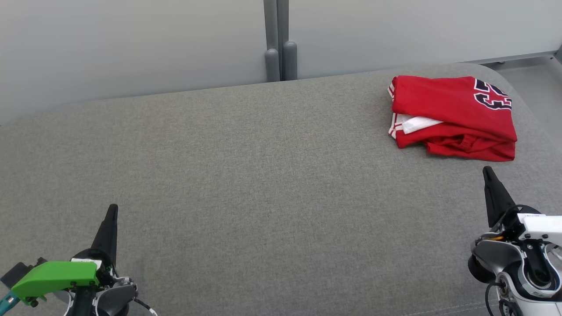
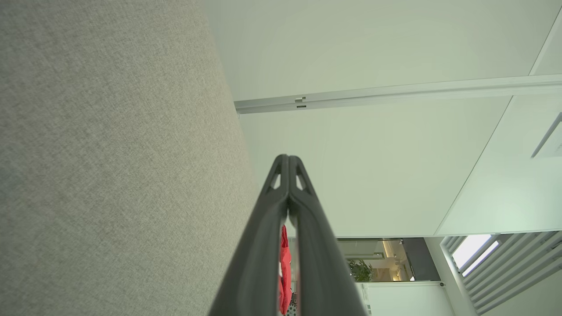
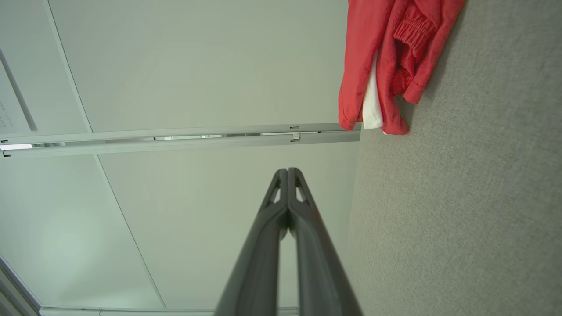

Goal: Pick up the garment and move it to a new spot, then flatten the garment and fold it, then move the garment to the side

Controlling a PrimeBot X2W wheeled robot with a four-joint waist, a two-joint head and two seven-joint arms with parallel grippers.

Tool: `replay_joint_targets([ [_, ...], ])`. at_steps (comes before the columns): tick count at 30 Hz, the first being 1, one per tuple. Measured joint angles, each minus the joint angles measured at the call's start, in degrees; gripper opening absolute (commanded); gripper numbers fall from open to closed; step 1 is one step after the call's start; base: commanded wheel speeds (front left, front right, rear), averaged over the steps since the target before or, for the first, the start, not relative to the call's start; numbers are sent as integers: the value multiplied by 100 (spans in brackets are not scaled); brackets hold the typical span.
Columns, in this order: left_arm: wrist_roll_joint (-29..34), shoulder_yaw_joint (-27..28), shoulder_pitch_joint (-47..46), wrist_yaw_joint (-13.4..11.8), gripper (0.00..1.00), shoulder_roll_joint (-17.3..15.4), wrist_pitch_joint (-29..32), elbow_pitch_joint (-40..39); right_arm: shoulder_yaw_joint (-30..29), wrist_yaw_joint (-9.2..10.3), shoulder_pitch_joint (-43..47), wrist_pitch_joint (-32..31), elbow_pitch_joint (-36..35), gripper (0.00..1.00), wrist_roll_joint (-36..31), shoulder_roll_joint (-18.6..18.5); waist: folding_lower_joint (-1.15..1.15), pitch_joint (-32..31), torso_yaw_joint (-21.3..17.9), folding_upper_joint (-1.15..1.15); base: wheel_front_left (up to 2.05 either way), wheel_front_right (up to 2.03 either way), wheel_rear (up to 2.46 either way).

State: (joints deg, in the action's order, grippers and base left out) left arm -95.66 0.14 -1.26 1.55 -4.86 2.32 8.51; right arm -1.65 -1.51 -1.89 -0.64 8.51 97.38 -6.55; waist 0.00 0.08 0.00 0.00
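A red garment (image 1: 452, 116) with white trim and a dark number print lies folded in a compact stack at the far right of the grey fabric surface (image 1: 246, 175). The right wrist view shows the same garment (image 3: 386, 57) at its top edge, and a sliver of it (image 2: 284, 267) appears between the fingers in the left wrist view. My left gripper (image 1: 112, 210) (image 2: 288, 159) rests shut and empty at the lower left, far from the garment. My right gripper (image 1: 486, 171) (image 3: 288, 172) is shut and empty at the lower right, a short way in front of the stack.
Pale wall panels with a grey vertical post (image 1: 279, 41) stand behind the surface. The surface's rounded right corner (image 1: 518, 83) drops off beside the garment, with floor beyond.
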Motion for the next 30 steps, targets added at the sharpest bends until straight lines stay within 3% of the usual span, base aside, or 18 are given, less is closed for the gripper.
replay_joint_targets([
  [30,0,4,-30,3,0,0,24,43,-5,-49,-8,-25,71,0,0,0,0,-4,0,0,0,0,0],
])
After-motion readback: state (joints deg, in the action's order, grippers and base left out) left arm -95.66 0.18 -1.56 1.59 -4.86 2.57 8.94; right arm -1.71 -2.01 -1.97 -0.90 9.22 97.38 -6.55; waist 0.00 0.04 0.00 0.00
